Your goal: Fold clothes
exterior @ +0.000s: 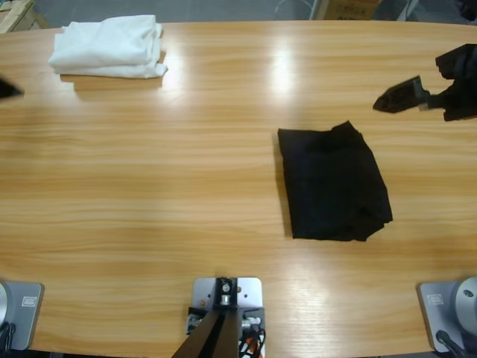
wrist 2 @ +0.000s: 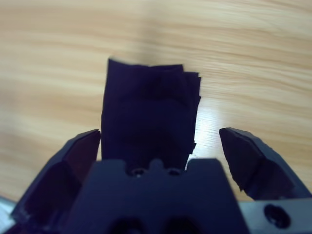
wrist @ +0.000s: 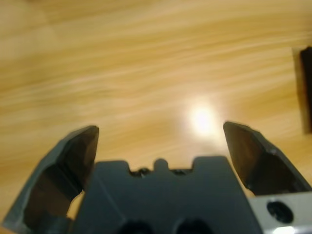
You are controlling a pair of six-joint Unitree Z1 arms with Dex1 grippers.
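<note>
High view showed the black folded polo shirt (exterior: 333, 183) lying right of centre on the wooden tabletop (exterior: 171, 194); the right gripper (exterior: 399, 95), jaws released and empty, hovered just beyond it, nearer than the left gripper (wrist: 161, 146), also parted.

Two black grippers on silver-grey wrists

The left gripper (wrist: 161, 146) has broad, wedge-shaped black fingers (wrist: 73, 165) either side of a matte black body with notched top; the right gripper (wrist 2: 158, 151) looks alike, a silver plate with a round screw hole at its lower corner.
</note>
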